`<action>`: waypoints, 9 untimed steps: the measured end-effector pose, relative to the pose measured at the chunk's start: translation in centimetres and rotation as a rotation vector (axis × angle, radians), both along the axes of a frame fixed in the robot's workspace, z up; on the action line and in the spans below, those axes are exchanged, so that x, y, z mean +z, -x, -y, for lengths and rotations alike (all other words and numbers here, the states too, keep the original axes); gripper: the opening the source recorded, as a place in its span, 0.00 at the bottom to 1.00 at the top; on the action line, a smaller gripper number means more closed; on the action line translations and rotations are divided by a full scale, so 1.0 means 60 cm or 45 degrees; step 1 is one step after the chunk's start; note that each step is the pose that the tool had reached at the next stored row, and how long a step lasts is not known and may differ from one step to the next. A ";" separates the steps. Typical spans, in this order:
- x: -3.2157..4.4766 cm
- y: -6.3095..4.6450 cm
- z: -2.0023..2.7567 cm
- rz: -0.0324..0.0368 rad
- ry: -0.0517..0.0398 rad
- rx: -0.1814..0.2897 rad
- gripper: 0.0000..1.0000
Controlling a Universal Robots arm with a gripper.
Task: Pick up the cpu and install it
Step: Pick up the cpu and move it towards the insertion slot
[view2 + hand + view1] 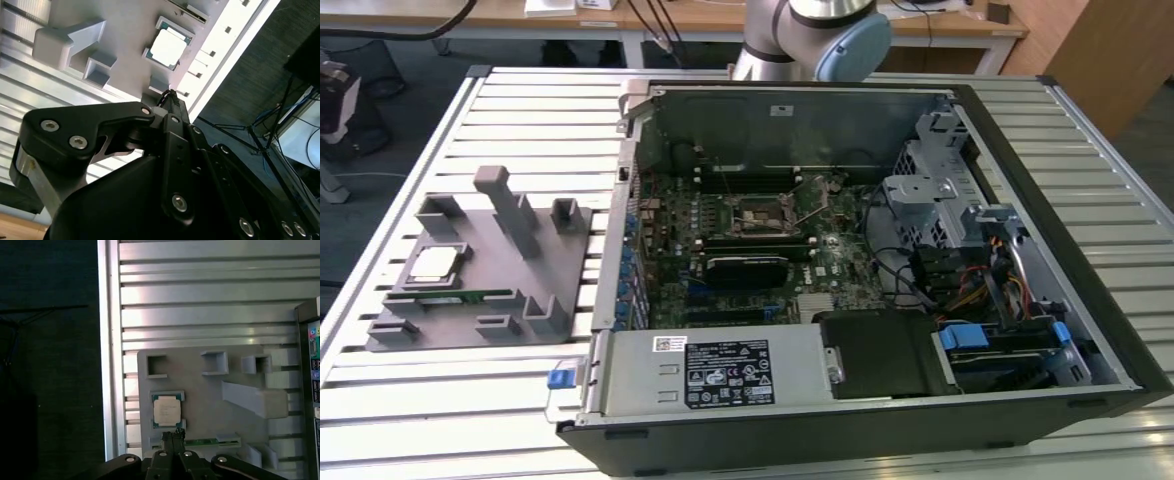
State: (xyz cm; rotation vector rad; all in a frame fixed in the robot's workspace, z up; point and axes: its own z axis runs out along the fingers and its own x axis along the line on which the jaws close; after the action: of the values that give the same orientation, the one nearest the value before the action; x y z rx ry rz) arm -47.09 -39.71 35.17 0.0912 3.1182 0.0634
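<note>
Exterior view: a wide slatted metal table (494, 100) carries an open desktop computer case (854, 440) lying on its side, its green motherboard (720, 290) facing up with a square socket frame (765, 215) near the middle. On the slats beside the case lies a flat grey holder (534, 270) with raised blocks and pockets. A robot arm (807, 35) rises from behind the case.

In both wrist views, the dark gripper (171, 436) looks down over that grey holder. Its two slim fingers (166, 440) are pressed together tip to tip, with nothing pinched between them. Broad black linkage arms (75, 135) spread out behind the fingertips.

The cpu (167, 410), a small flat square with a silvery top and a green rim, sits in its shallow pocket on the holder, just beyond the fingertips and in line with them. The second wrist view shows a gap between the fingertips and the chip (167, 48), so they are not touching it. In the exterior view the cpu (432, 265) rests near the holder's outer side, well apart from the case.

A long narrow green memory stick (205, 442) lies in a slot on the holder, running off to one side of the fingers and closer to them than the chip. The case edge (312, 365) stands much farther out on that same side.
</note>
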 end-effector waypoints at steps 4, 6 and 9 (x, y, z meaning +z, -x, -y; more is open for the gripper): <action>-0.010 0.000 0.0004 0.0001 0.000 0.020 0.23; -0.016 0.000 0.0004 -0.0001 0.000 0.032 0.29; -0.025 0.000 0.0006 -0.0011 0.000 0.054 0.41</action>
State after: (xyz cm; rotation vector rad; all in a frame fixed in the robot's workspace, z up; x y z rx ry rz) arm -47.07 -39.75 33.67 0.0245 3.1212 0.0641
